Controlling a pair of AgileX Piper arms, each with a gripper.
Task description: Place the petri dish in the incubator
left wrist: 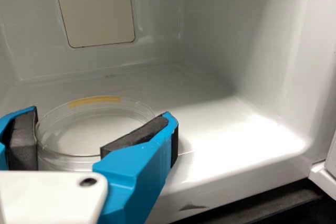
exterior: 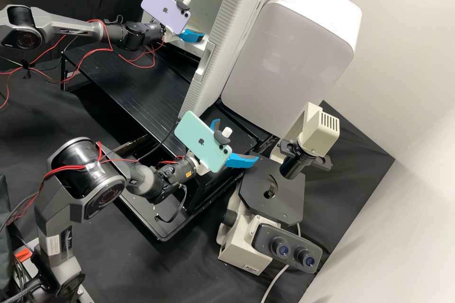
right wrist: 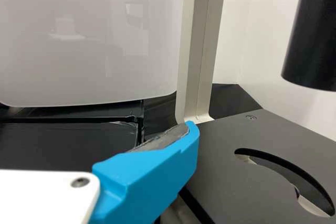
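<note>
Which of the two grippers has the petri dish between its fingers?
The left gripper, inside the incubator, its fingers either side of the petri dish; the right gripper sits by the microscope.

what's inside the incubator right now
a clear petri dish on its white floor, gripped by the left gripper's fingers; the dish's near rim shows between them

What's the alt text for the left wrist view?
The left tool grips a clear petri dish between its black pads, just inside the white incubator. A beige panel sits on the back wall.
</note>
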